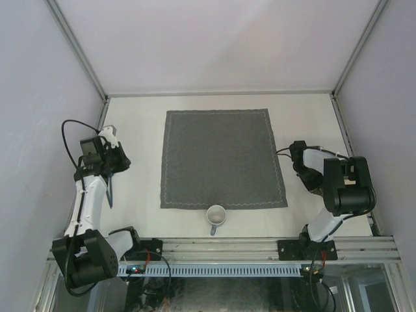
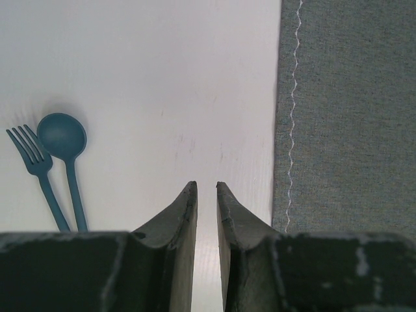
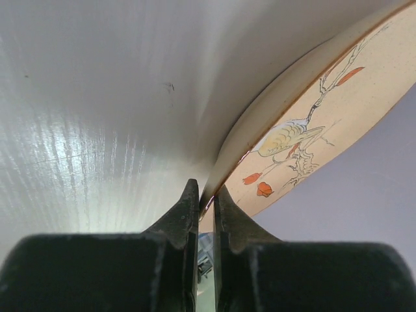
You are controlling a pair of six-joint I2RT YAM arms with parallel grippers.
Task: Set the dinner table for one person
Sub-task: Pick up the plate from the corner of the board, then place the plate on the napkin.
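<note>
My right gripper [image 3: 207, 195] is shut on the rim of a cream plate [image 3: 325, 110] painted with a bird and red leaves. The plate is tilted above the dinner table [image 3: 97, 97] and does not show in the top view. My left gripper [image 2: 207, 186] hangs over the off-white table [image 2: 162, 78] just left of the dark grey cloth [image 2: 351, 117]. Its fingers stand a narrow gap apart with nothing between them. A teal fork [image 2: 32, 162] and a teal spoon [image 2: 62, 136] lie side by side on the table to its left.
A pale mug [image 1: 216, 215] stands by the near edge of the grey cloth [image 1: 223, 158], its handle pointing at the arm bases. Metal rails and pale walls close in the table [image 1: 136, 123] on the left, right and far sides.
</note>
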